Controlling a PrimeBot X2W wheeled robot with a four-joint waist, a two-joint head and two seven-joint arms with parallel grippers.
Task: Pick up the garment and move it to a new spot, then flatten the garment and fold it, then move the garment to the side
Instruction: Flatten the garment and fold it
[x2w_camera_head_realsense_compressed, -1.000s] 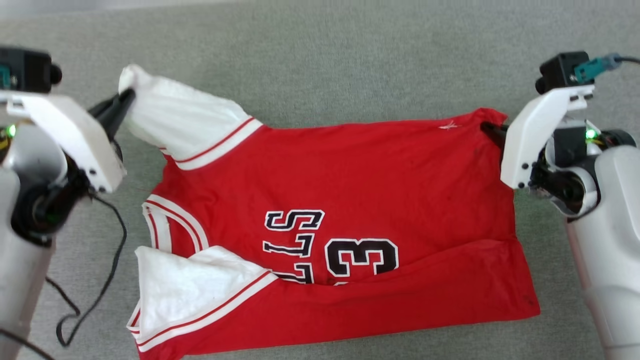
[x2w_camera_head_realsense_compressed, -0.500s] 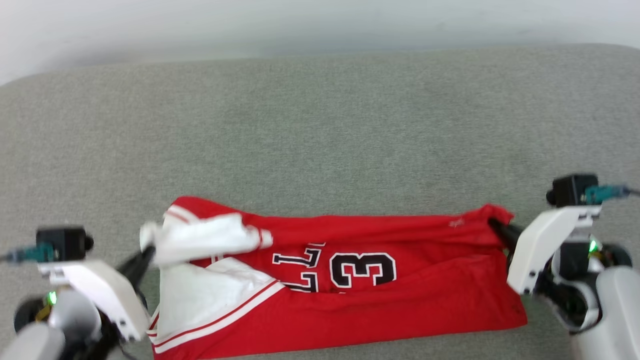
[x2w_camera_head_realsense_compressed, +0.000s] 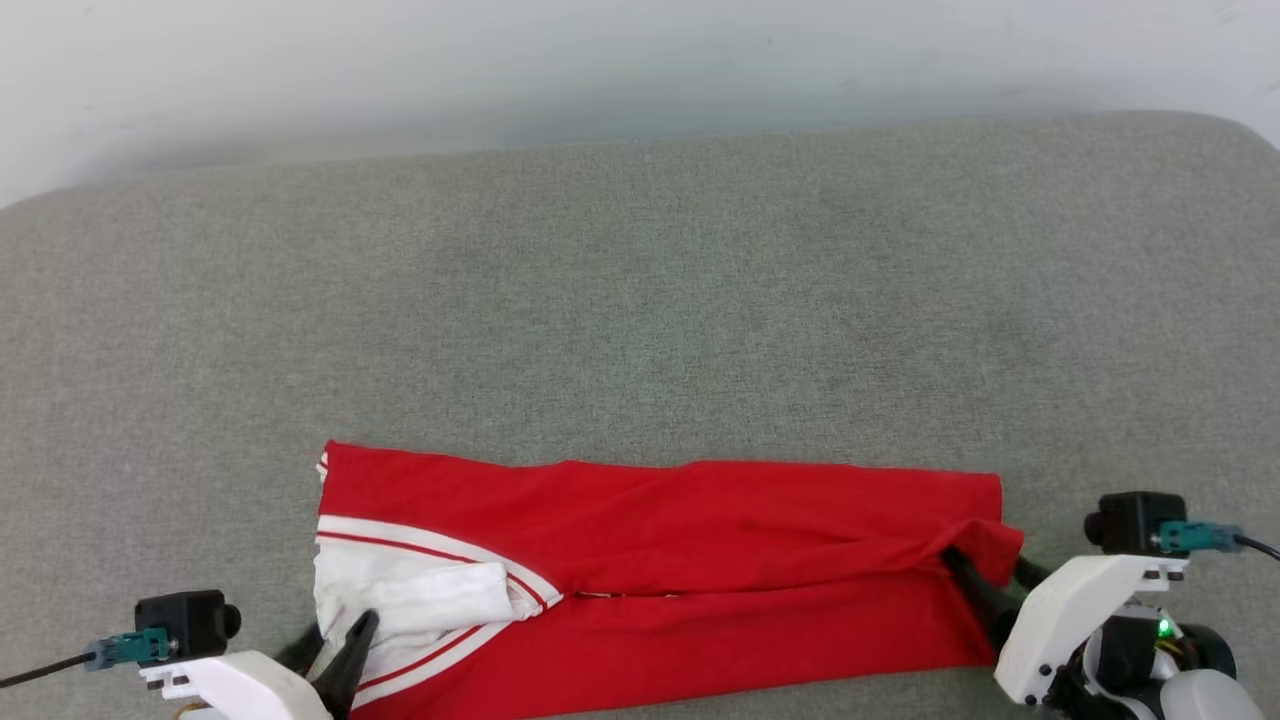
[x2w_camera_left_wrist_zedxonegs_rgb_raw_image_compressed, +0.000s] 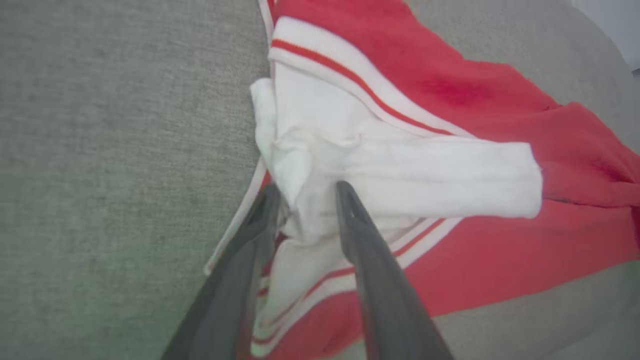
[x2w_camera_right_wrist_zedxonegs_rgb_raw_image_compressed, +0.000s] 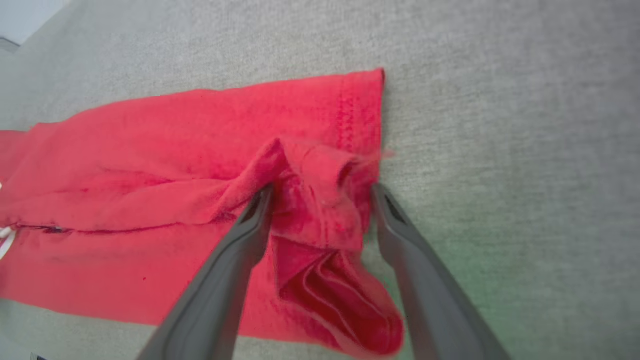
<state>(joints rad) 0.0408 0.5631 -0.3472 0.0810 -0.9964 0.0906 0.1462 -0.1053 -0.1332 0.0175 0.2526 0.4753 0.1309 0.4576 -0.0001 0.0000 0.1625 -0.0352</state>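
The garment (x2w_camera_head_realsense_compressed: 700, 540) lies on the grey surface as a long red strip folded lengthwise, its numbers hidden. Its white sleeve (x2w_camera_head_realsense_compressed: 410, 590) with striped trim sits at the left end. My left gripper (x2w_camera_head_realsense_compressed: 335, 640) is at that end. In the left wrist view its fingers (x2w_camera_left_wrist_zedxonegs_rgb_raw_image_compressed: 350, 215) stand parted, with the bunched white sleeve (x2w_camera_left_wrist_zedxonegs_rgb_raw_image_compressed: 400, 170) loose between them. My right gripper (x2w_camera_head_realsense_compressed: 985, 565) is at the red hem corner (x2w_camera_head_realsense_compressed: 1000, 540) on the right. In the right wrist view its jaws stand wide around the crumpled hem corner (x2w_camera_right_wrist_zedxonegs_rgb_raw_image_compressed: 320, 200), without pinching it.
The grey fabric surface (x2w_camera_head_realsense_compressed: 640, 300) stretches far beyond the garment to a pale wall (x2w_camera_head_realsense_compressed: 640, 60) at the back. Its rounded corner (x2w_camera_head_realsense_compressed: 1240, 135) shows at the upper right. Small black cameras (x2w_camera_head_realsense_compressed: 1130, 520) sit on both wrists.
Both grippers brought the far edge of the garment toward me, folding it over itself and hiding the numbers. Both have opened and let go. The camera has also tilted.
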